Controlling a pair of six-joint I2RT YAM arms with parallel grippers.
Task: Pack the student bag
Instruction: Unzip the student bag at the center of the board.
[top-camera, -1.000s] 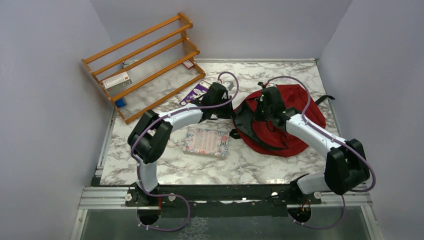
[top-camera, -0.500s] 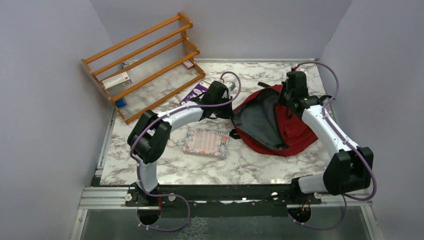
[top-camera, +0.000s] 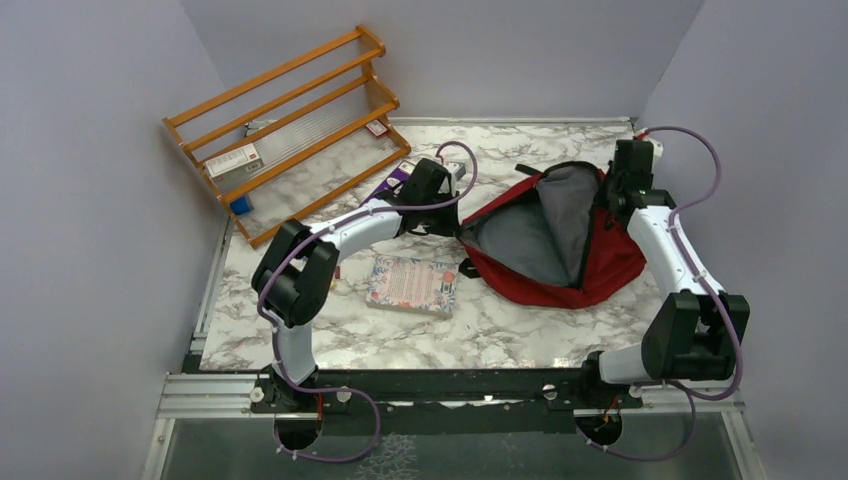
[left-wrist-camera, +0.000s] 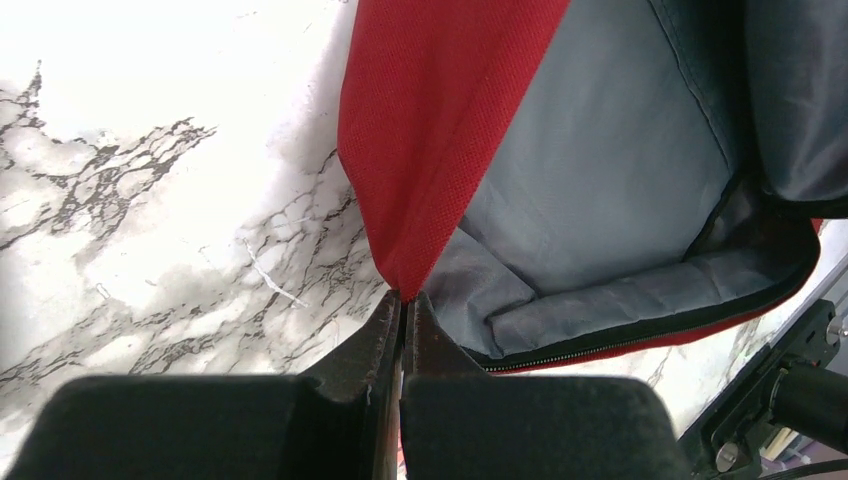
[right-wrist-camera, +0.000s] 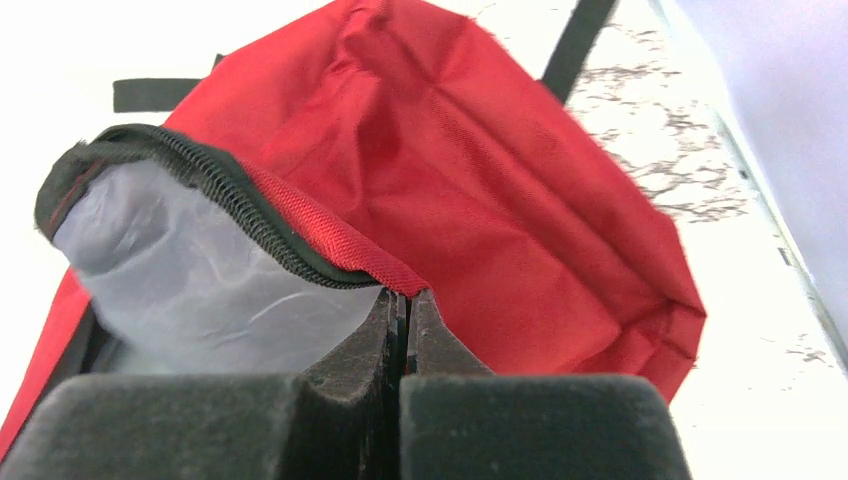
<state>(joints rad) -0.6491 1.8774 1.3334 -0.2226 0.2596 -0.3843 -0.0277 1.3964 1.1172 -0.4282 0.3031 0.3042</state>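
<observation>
The red bag lies on the right half of the desk, close to the far right corner. Its mouth is wide open and you can see the grey inside. A black zip runs along the rim of the mouth.

The left pincer is closed tight on the red cloth at the left side of the bag's mouth. This side is down low by the desk top.

The right pincer is closed tight on the zip rim at the right side of the mouth. That side is lifted up, so the flap stands above the rest of the bag.

A book with a flowery cover lies flat near the middle of the desk, just left of the bag. A purple book lies farther back, partly under the left arm. A wooden rack leans in the far left corner, with a few small things on it.
</observation>
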